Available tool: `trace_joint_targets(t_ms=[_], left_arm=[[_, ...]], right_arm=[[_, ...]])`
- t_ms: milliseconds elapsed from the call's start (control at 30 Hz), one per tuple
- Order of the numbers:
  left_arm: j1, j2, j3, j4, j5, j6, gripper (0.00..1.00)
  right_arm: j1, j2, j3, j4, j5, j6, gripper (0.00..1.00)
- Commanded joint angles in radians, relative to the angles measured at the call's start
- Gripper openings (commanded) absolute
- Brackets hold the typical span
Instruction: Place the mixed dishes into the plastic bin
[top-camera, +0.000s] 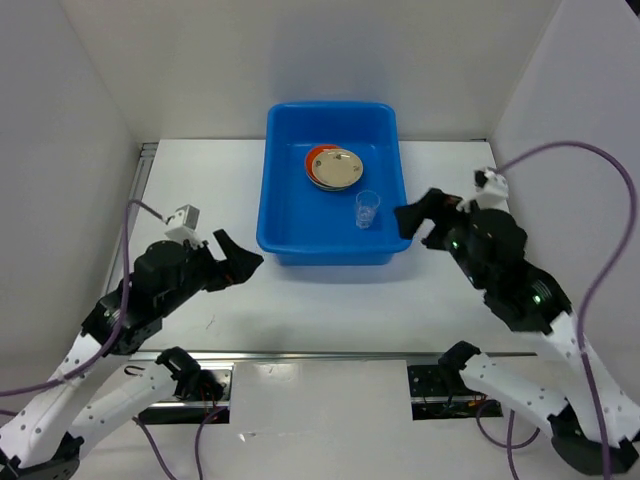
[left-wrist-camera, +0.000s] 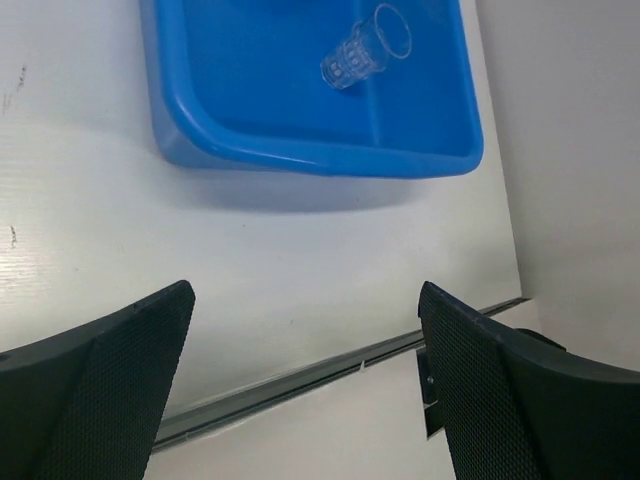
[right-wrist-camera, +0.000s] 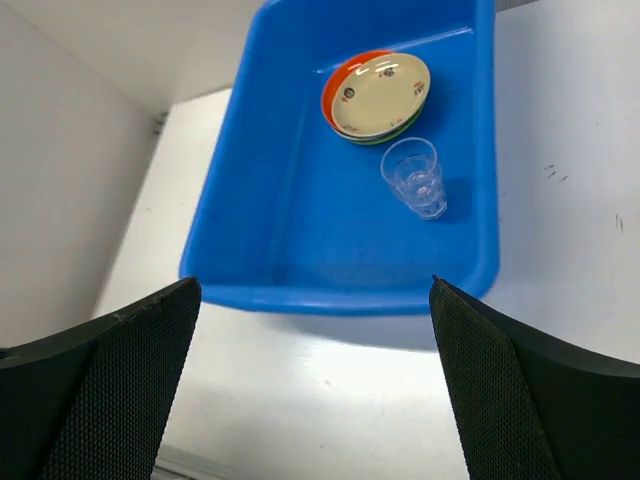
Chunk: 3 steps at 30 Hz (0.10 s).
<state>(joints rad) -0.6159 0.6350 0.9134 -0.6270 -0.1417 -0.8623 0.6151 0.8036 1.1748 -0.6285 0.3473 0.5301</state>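
Observation:
The blue plastic bin (top-camera: 290, 215) stands at the table's far middle. Inside it lies a stack of plates (top-camera: 335, 167) with a cream brown-marked plate on top and orange and green rims below, plus one clear glass cup (top-camera: 367, 208) standing upright. The stack (right-wrist-camera: 378, 94) and the cup (right-wrist-camera: 416, 177) show in the right wrist view; the cup (left-wrist-camera: 366, 59) and bin (left-wrist-camera: 230, 90) show in the left wrist view. My left gripper (top-camera: 240, 262) is open and empty, left of the bin's near corner. My right gripper (top-camera: 418, 220) is open and empty, just right of the bin.
White walls close the table on the left, right and back. A metal rail (top-camera: 330, 355) runs along the near edge by the arm bases. A purple cable (top-camera: 600, 260) loops above the right arm.

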Motion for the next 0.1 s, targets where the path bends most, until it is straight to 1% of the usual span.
trace_joint_targets(t_ms=[0,67], left_arm=[[0.005,-0.070,-0.013,-0.031,-0.042,0.048,1.00],[0.005,-0.081,-0.013,-0.054,-0.070,0.083,1.00]], right_arm=[[-0.003,-0.123,-0.058,-0.048,0.035,0.074,1.00],[-0.003,-0.165,-0.087,-0.063,0.070,0.088,1.00]])
